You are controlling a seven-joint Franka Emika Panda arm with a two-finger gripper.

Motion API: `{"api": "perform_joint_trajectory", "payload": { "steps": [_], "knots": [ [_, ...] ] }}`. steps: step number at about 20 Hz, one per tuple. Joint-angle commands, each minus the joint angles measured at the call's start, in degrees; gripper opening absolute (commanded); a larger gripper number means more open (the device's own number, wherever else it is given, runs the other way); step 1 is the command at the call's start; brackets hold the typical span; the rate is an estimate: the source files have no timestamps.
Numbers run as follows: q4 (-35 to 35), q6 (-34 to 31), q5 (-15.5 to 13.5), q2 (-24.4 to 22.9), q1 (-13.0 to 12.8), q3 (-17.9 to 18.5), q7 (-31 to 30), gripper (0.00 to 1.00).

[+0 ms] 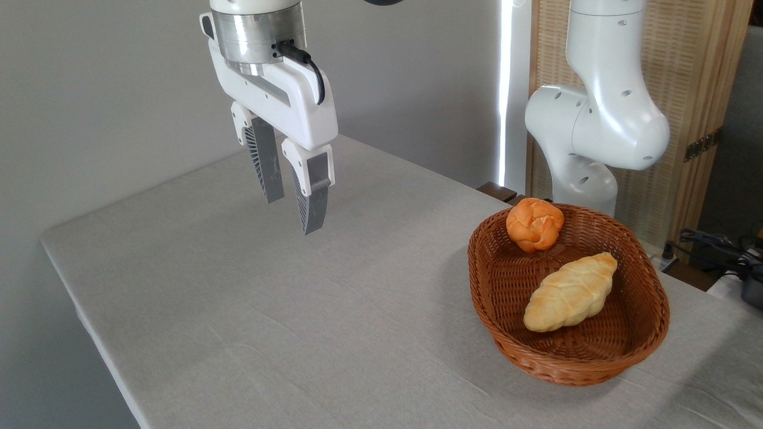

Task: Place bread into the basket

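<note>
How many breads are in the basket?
2. The long braided bread lies in the middle of the basket. The small round bun sits at the far end, against the rim. Nothing else seems hidden inside.

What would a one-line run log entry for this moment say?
bread: in basket | bun: in basket | gripper: open, empty, above table

basket (647, 333): brown woven wicker, rough, lower right
bread (570, 292): pale yellow-beige braided crust, slightly glossy
bun (534, 224): orange, shiny
table (268, 310): matt grey cloth, faintly creased
gripper (296, 207): smooth white plastic shell, ribbed grey fingers, brushed metal collar, upper left
screen (697, 77): light wood slats, upper right
</note>
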Motion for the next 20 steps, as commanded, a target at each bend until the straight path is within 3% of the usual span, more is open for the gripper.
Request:
{"api": "perform_joint_trajectory", "payload": {
  "steps": [1, 6, 9, 20],
  "knots": [
    [0.7, -0.9, 0.8, -0.4, 0.7, 0.1, -0.7, 1.00],
    [0.7, -1.1, 1.1, -0.5, 1.9, 0.3, -0.4, 1.00],
    [0.6, -2.2, 5.7, -0.4, 1.7, -0.5, -0.5, 1.00],
    [0.7, -3.1, 5.6, -0.4, 1.7, -0.4, -2.2, 1.00]
  ]
}}
